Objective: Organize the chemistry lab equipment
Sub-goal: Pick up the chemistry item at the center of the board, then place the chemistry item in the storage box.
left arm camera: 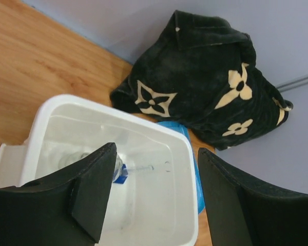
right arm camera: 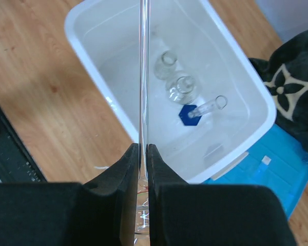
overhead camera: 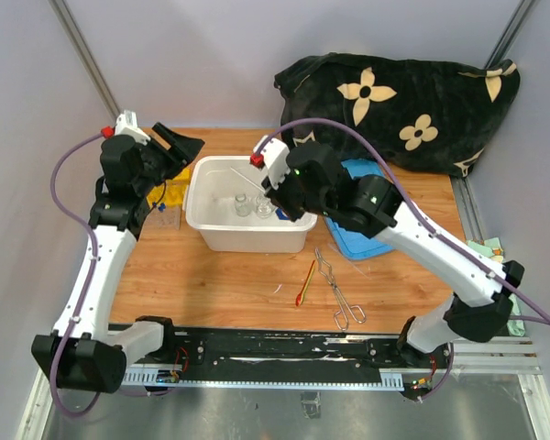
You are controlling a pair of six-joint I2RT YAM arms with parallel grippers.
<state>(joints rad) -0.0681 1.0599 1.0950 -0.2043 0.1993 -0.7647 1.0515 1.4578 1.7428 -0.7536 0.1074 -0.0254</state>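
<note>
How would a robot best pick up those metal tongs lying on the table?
Probably from straight above, pinching the narrow middle of the tongs: they lie flat on the table, and their two bars run close together there.

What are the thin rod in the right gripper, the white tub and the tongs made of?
The rod is probably glass: clear, glossy, the tub visible through it. The tub looks like smooth white plastic with a rounded moulded rim. The tongs seem bare metal wire, silvery-grey.
</note>
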